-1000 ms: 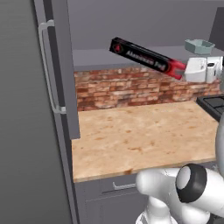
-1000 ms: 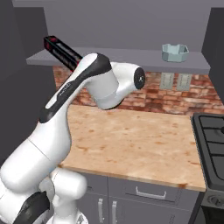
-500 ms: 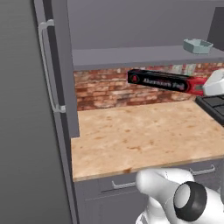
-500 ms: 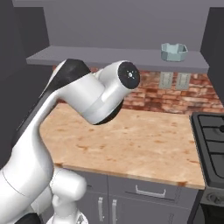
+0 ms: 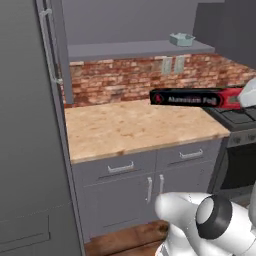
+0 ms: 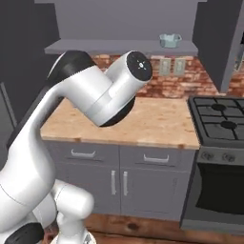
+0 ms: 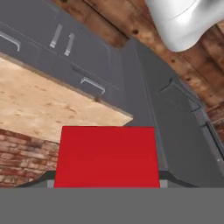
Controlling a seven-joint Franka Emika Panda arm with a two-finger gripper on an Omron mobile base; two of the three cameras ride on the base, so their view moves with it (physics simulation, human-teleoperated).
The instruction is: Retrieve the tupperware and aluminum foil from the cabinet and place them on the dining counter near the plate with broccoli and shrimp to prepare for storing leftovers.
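The aluminum foil (image 5: 197,98), a long black box with a red end and white lettering, hangs level in the air above the right part of the wooden worktop. My gripper (image 5: 246,96) is shut on its red end at the right edge of the left base view. In the hand view that red end (image 7: 107,155) sits between the jaws and hides the fingertips. The tupperware (image 5: 181,38) (image 6: 169,40), a small pale teal tub, rests on the grey shelf board of the cabinet (image 5: 135,49) (image 6: 119,46). The dining counter and the plate with broccoli and shrimp are out of view.
A tall grey fridge (image 5: 27,125) with a bar handle stands at the left. Below the shelf are a brick wall, a wooden worktop (image 5: 125,130) and grey drawers (image 6: 119,157). A gas stove (image 6: 221,116) adjoins the worktop on the right. My own arm (image 6: 90,95) blocks much of the right base view.
The foil box has come down from shelf height, swung from tilted to level and moved right, still in my grip. Both base views have drawn back from the worktop, showing drawers and floor.
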